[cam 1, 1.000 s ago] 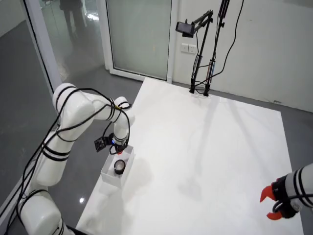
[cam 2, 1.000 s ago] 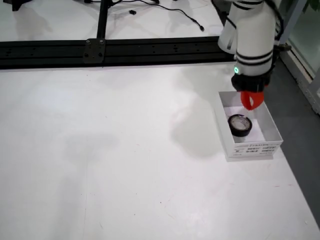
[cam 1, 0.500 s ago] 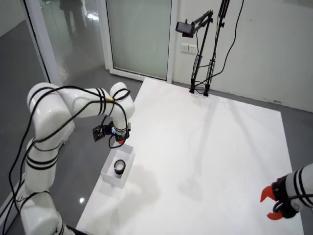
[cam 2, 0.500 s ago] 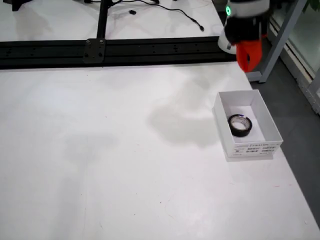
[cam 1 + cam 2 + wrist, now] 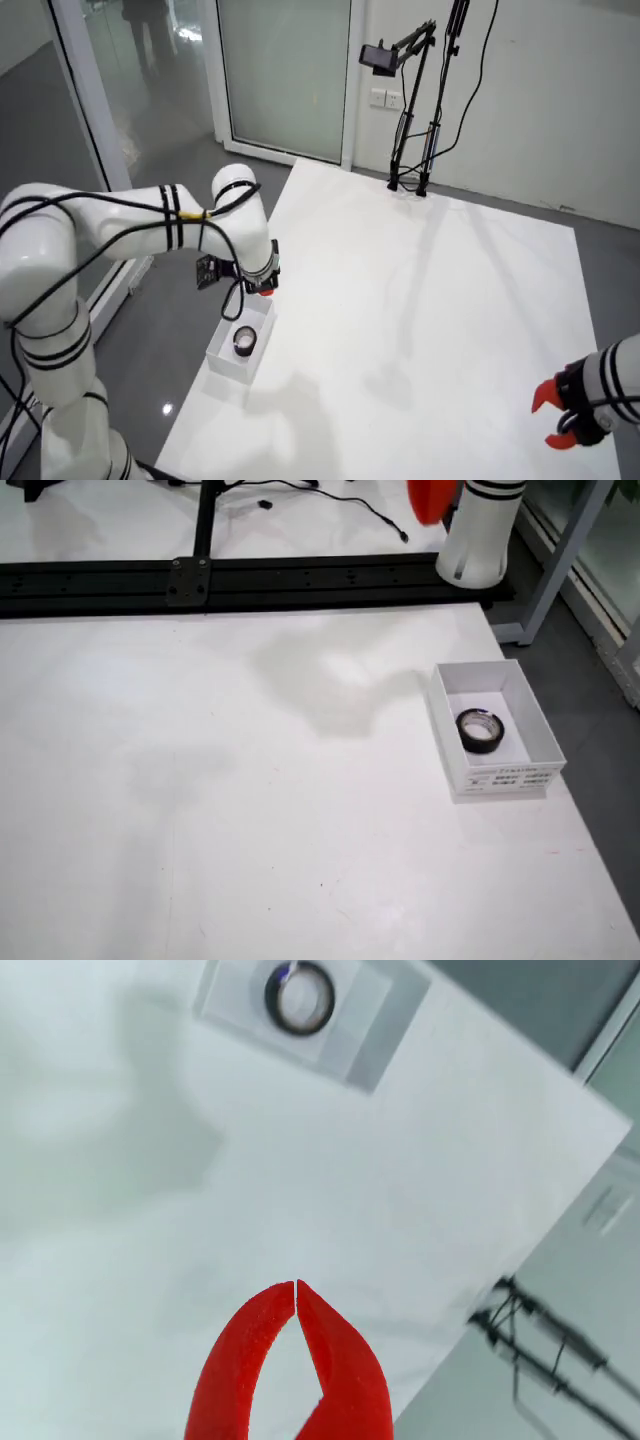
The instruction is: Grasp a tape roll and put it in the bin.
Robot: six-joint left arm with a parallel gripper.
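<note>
White tabletop (image 5: 250,810) lies bare on the left of the front view; rightward, the tape roll (image 5: 480,730) rests inside the bin (image 5: 500,777), so delivery looks done. Above, the red gripper (image 5: 296,1286) hangs empty, tips together.

One camera rides on the gripper (image 5: 296,1285) and looks down from high up. One watches from a far corner, one hangs close above; all see the bin (image 5: 535,725).
</note>
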